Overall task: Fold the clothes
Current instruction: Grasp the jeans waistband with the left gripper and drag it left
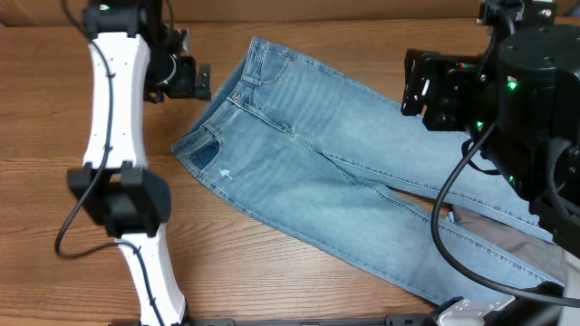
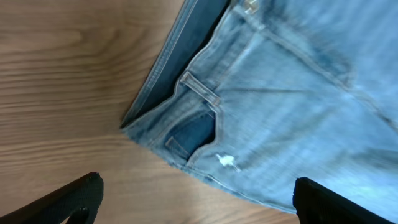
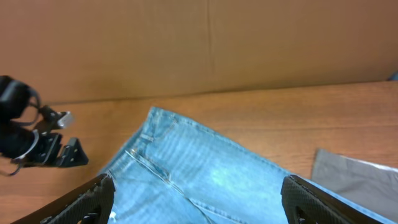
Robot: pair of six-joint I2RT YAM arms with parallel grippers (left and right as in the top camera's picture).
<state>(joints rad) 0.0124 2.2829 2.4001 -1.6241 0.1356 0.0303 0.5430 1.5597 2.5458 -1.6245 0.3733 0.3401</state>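
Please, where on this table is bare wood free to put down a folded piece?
Bare wooden table lies at the near side, between the white left arm and the lower edge of the light-blue denim jeans. The right side is crowded: jeans legs, plain grey trousers and the black right arm.

jeans (image 1: 308, 172) flat on table (image 1: 272, 281); waistband left, legs right; trousers (image 1: 512, 240) between legs, far right
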